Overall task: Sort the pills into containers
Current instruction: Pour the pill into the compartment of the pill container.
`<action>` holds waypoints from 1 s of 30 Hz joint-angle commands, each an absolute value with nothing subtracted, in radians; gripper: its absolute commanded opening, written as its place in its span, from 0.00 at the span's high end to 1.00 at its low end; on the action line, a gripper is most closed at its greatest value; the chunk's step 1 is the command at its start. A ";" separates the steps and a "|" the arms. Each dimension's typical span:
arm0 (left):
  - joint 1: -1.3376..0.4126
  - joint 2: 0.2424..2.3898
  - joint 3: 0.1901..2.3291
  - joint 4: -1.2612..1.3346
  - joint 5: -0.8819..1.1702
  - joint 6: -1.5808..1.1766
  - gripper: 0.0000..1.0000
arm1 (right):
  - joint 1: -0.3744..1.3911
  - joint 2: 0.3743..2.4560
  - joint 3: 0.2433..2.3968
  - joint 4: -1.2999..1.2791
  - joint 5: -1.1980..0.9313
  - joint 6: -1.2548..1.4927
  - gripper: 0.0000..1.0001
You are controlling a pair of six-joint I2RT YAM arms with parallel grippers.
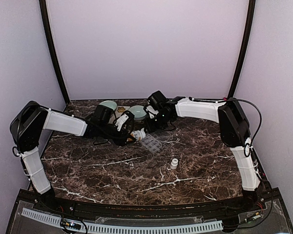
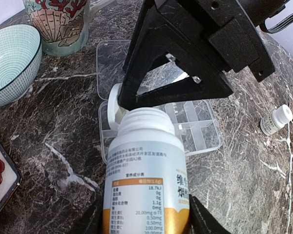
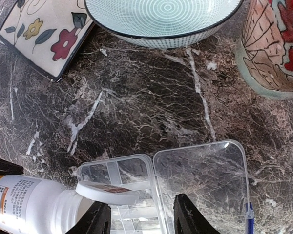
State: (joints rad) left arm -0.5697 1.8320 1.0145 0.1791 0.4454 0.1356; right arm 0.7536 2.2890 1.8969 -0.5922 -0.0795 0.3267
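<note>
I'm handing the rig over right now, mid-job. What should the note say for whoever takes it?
Left gripper: shut on the white pill bottle, which is tipped with its neck toward the organiser box.
Right gripper: jaws partly apart at the bottle's mouth. The white cap is by one fingertip; grip unclear.
Organiser box: mid-table, lid open, no pills visible inside.
Done: bottle in hand, cap flipped open.
Left: pour and sort the pills. The small white vial stands capped nearby.
</note>
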 commanded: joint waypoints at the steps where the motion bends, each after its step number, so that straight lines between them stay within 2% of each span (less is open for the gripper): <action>1: -0.577 1.773 1.046 0.149 0.433 0.162 1.00 | 0.755 2.295 1.883 -0.555 -0.088 0.334 0.55; 30: -0.591 1.761 1.097 0.069 0.341 0.237 1.00 | 0.759 2.293 1.882 -0.548 -0.097 0.330 0.55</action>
